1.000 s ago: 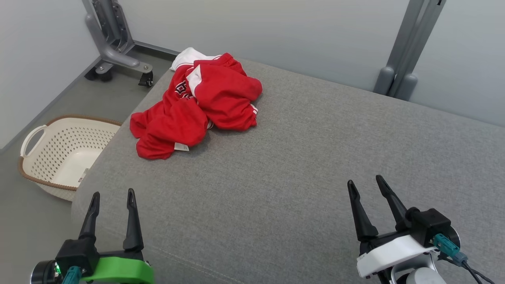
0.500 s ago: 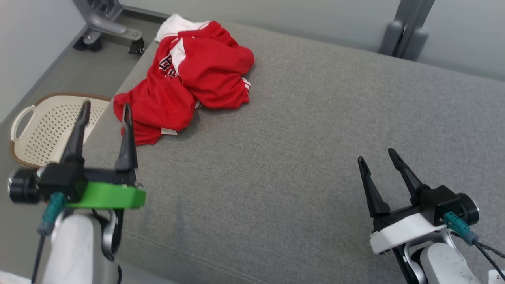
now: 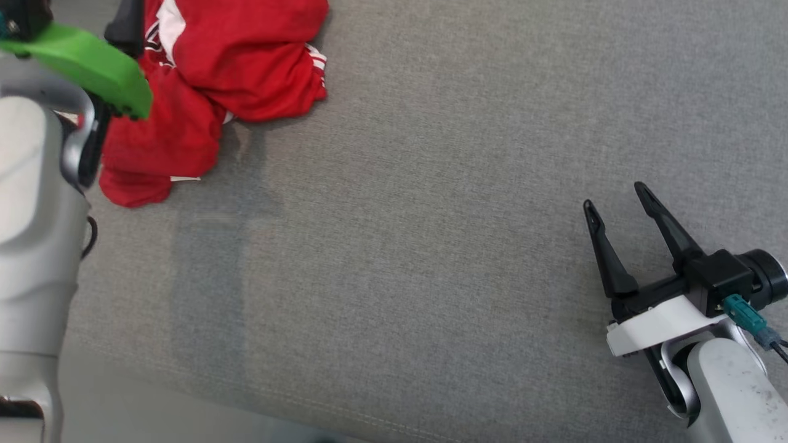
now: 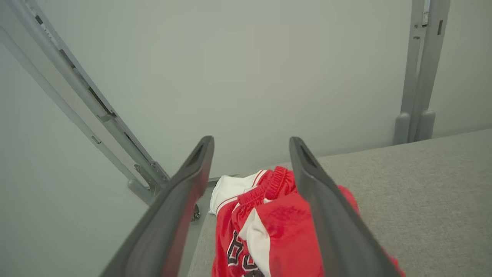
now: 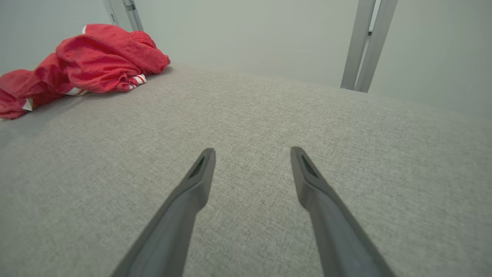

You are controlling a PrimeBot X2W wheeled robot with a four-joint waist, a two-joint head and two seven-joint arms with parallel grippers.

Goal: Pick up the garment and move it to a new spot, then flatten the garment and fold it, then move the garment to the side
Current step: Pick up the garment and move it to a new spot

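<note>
The garment (image 3: 246,67) is a crumpled red piece with white trim, lying in a heap at the far left of the grey fabric surface (image 3: 431,246). My left arm reaches over its near left edge, with the green wrist mount (image 3: 80,61) above the cloth. In the left wrist view my left gripper (image 4: 250,140) is open and hangs above the garment (image 4: 276,231) with nothing between its fingers. My right gripper (image 3: 614,195) stands open and empty over bare fabric at the lower right, far from the garment (image 5: 96,65). Open too in the right wrist view is this right gripper (image 5: 252,150).
A pale wall runs behind the surface. Grey metal posts (image 5: 363,46) stand against it at the far right, and a slanted grey frame (image 4: 96,111) stands past the left corner. The surface's front edge (image 3: 246,403) runs along the bottom of the head view.
The head camera has tilted down and the whole picture has shifted. My left arm has risen and reached forward over the garment's near edge. The garment lies as before, and both grippers stay open.
</note>
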